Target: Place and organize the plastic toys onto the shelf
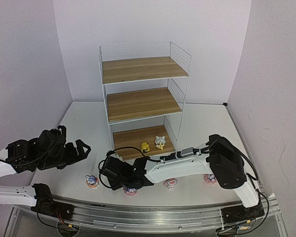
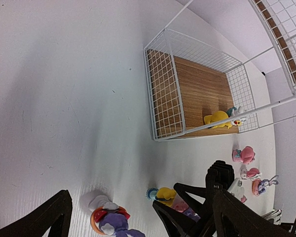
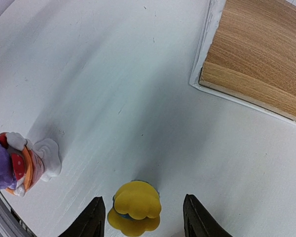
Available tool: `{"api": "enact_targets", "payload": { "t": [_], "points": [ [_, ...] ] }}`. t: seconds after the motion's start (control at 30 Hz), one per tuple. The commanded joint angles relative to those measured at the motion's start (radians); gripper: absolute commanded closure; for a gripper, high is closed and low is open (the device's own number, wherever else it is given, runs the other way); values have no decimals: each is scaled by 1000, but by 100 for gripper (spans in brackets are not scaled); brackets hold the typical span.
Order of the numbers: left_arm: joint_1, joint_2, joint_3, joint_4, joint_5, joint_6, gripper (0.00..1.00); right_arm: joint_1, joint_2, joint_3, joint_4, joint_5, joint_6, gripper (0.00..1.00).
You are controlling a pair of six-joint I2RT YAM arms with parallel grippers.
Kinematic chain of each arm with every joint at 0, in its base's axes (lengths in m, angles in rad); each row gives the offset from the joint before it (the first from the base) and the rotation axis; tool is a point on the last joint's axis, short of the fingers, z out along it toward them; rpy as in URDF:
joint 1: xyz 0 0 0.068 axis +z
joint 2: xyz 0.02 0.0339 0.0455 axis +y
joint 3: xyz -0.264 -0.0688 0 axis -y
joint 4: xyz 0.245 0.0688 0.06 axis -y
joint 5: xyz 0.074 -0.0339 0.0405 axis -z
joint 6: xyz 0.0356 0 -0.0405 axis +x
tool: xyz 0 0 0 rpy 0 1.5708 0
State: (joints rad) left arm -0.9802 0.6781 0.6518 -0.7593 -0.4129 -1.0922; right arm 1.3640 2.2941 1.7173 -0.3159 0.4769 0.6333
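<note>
Yellow toy sits btwn R gripper jaws (seemingly untouched).

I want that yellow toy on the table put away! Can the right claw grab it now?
Probably yes. The yellow toy sits between the fingers of the right claw, which stand apart on either side, and nothing on the table blocks them.

White table – shelf, plastic toys scattered, two shelved
</note>
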Motion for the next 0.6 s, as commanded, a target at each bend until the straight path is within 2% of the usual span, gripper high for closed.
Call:
{"api": "enact_targets", "payload": {
  "t": [0.0,0.3,0.5,0.57],
  "points": [
    [3,-12,-5,7,4,8,0,1,29,51,-6,37,10,53],
    [3,-14,-22,32,15,12,0,1,38,71,-2,54,-5,66],
    [3,-20,-27,32,16,12,0,1,18,64,7,56,-11,86],
    [3,-24,-27,31,16,13,0,1,5,59,9,60,-10,88]
  ]
}}
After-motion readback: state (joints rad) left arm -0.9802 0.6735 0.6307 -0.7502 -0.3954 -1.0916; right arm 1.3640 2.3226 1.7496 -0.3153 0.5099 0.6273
